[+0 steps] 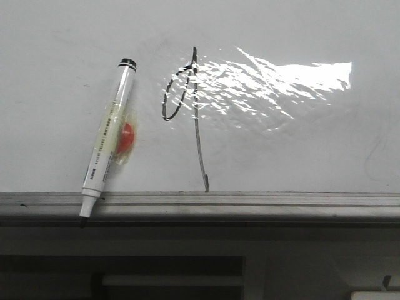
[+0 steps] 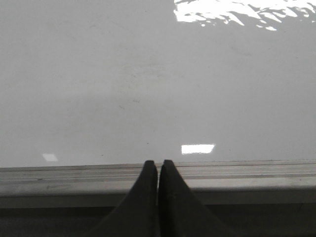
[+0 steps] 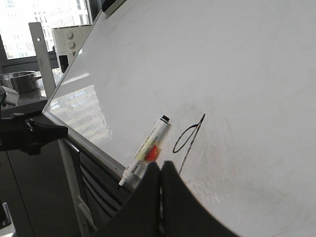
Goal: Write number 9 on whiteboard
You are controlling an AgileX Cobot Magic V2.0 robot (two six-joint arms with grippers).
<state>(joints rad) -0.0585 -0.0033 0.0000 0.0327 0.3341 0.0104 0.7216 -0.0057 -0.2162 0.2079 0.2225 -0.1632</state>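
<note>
The whiteboard fills the front view, glossy white with a wrinkled reflective patch. A black hand-drawn number 9 stands on it: a narrow slanted loop and a long straight tail down to the rail. It also shows in the right wrist view. A white marker with a black cap and a red spot lies slanted on the board, tip on the grey edge rail; it shows in the right wrist view too. My left gripper is shut and empty over the rail. My right gripper is shut and empty, near the marker.
In the right wrist view a white stand post, a metal pot and windows lie beyond the board's edge. Dark space lies under the rail in the front view.
</note>
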